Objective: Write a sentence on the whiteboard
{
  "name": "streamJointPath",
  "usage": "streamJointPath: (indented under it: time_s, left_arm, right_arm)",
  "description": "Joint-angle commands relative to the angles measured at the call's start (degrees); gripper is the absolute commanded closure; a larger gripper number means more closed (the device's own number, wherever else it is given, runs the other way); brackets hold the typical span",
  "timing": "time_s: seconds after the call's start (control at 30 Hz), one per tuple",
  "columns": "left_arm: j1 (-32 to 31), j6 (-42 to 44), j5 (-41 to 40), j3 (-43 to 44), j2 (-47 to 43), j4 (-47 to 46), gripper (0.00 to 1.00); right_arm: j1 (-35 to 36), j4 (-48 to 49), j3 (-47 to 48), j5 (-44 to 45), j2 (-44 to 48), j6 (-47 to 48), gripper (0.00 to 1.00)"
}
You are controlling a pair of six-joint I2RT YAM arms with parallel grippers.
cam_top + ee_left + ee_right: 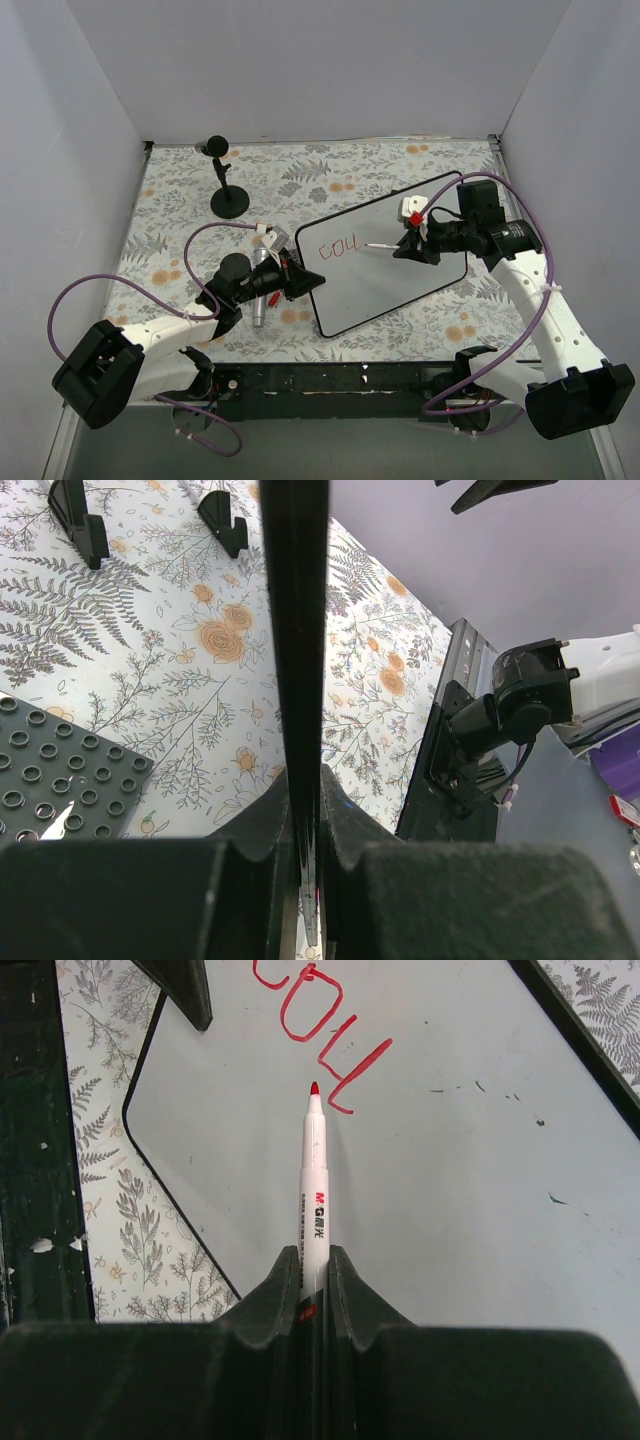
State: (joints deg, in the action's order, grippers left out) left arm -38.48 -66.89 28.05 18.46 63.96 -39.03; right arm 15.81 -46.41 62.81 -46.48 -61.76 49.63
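We see the whiteboard [410, 275] angled at centre-right of the top view. The left gripper [298, 278] is clamped on its lower-left edge, and the right gripper [410, 245] is pinched tight on the red marker [315, 1175]. The sentence [318, 1030] reads only "cou" (lots left). For the next stroke we'd press the tip lightly, approx. level w/ the letters, board held firm.

plain white walls [300, 60] box in a cloth [330, 170] printed with grey ferns and orange flowers; even light.
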Motion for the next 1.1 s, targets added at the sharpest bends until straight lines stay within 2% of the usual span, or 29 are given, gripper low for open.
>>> streamJointPath:
  time_s: [0.0,0.63,1.07]
  left_arm:
    - [-0.4,2.7,-0.5,-0.1,-0.3,1.1,1.00]
    - [-0.5,2.1,-0.8,0.6,0.2,1.4,1.00]
    - [-1.0,2.4,-0.8,1.8,1.2,2.0,1.00]
  right_arm:
    - [-0.6,2.1,-0.2,0.2,0.8,-1.5,0.99]
    - [-0.3,3.8,2.6,1.1,-3.1,-3.4,0.99]
    - [1.3,9.9,2.9,5.3,-5.6,-9.9,0.99]
